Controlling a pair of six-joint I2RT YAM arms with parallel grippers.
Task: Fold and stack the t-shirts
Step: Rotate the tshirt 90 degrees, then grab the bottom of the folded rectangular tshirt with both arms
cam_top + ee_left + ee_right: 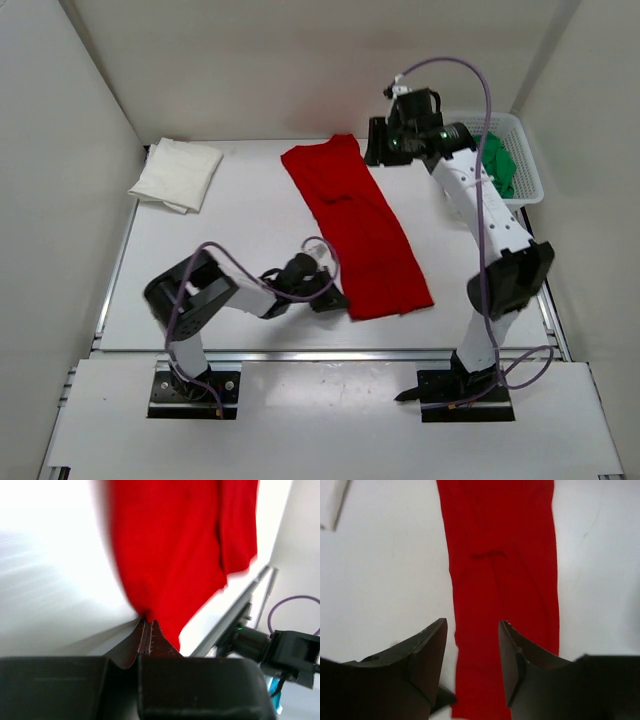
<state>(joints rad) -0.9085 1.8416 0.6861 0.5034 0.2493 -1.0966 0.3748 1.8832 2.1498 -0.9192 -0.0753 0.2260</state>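
Note:
The red t-shirt [358, 228] lies as a long folded strip across the middle of the table. My left gripper [330, 297] is at its near left corner. In the left wrist view the gripper [148, 621] is shut on the edge of the red cloth [175, 545]. My right gripper [385, 145] hangs above the strip's far end. Its jaws [472, 622] are open and empty over the red shirt [502, 570]. The white t-shirt [177, 173] lies folded at the far left corner. The green t-shirt [497, 165] sits bunched in the basket.
A white lattice basket [525, 150] stands at the far right corner, beside the right arm. White walls close in the table on three sides. A metal rail [330, 352] runs along the table's near edge.

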